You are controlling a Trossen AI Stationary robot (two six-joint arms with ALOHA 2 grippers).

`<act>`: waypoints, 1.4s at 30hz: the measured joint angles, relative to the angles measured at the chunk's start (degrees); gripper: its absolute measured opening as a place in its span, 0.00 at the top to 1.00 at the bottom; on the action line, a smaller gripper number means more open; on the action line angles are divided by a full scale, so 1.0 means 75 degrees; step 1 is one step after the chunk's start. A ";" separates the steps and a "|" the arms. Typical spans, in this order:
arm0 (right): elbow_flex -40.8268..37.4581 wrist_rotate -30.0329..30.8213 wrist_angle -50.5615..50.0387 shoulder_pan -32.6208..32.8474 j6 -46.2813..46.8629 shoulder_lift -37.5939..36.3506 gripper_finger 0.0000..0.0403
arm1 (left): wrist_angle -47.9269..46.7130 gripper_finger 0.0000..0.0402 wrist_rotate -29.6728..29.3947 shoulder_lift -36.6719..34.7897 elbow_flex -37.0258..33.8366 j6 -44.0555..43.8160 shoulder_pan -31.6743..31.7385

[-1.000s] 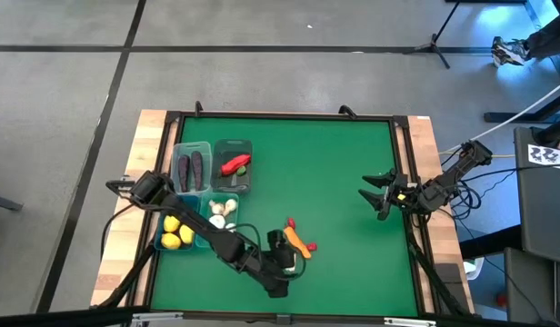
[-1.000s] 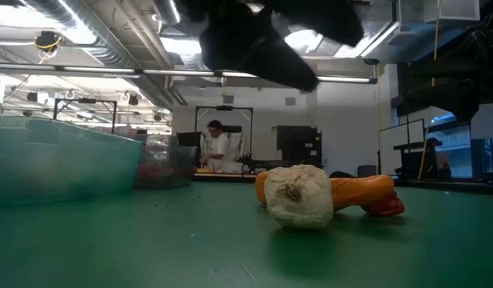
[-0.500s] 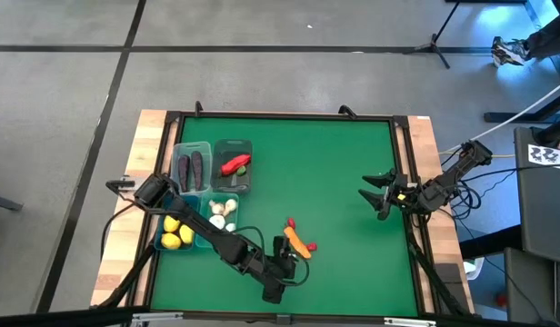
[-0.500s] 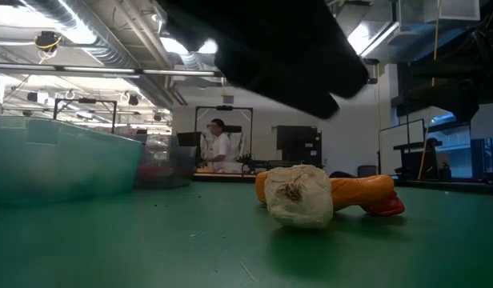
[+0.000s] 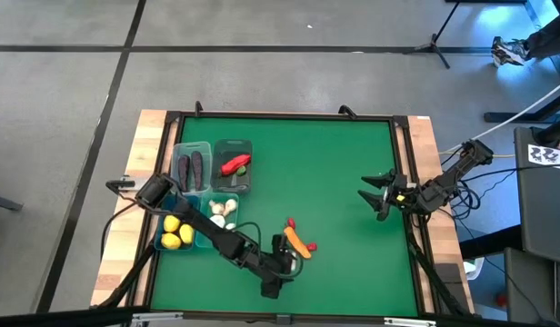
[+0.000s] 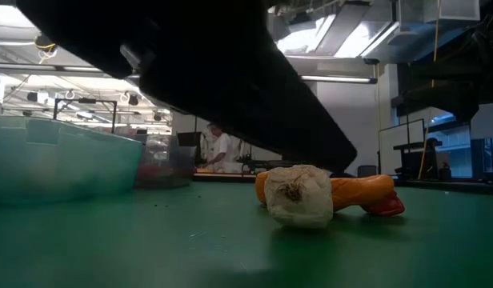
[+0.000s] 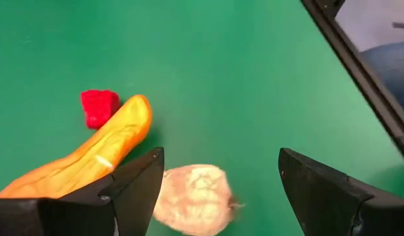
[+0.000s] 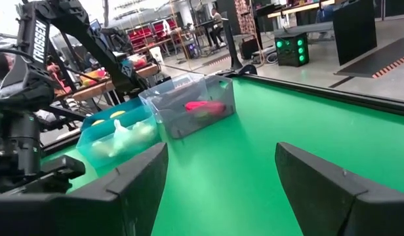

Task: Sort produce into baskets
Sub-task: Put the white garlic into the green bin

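My left gripper (image 5: 283, 258) hangs open over a white garlic bulb (image 7: 193, 200) near the table's front edge. Its fingers stand on either side of the bulb, which lies nearer one finger (image 7: 133, 190). The bulb (image 6: 298, 196) rests on the green mat. An orange carrot (image 7: 90, 160) lies just beyond it, with a small red piece (image 7: 99, 107) at its tip. Both also show in the high view, the carrot (image 5: 299, 242) and the red piece (image 5: 290, 222). My right gripper (image 5: 378, 196) waits open above the table's right side.
Four bins stand at the table's left. One holds eggplants (image 5: 193, 167), one a red pepper (image 5: 233, 164), one lemons (image 5: 176, 232) and one garlic (image 5: 222, 212). The green mat's middle and far part lie bare. A person stands in the room behind (image 6: 220, 148).
My left gripper has come down toward the garlic bulb. In the low view its dark bulk now fills the space just above the bulb. The bulb and the carrot have stayed where they were.
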 joint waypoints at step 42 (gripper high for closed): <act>0.0000 0.0023 -0.0003 -0.0001 -0.0009 0.0000 0.30 | -0.0596 0.54 -0.0117 -0.0587 -0.0517 -0.0359 0.0169</act>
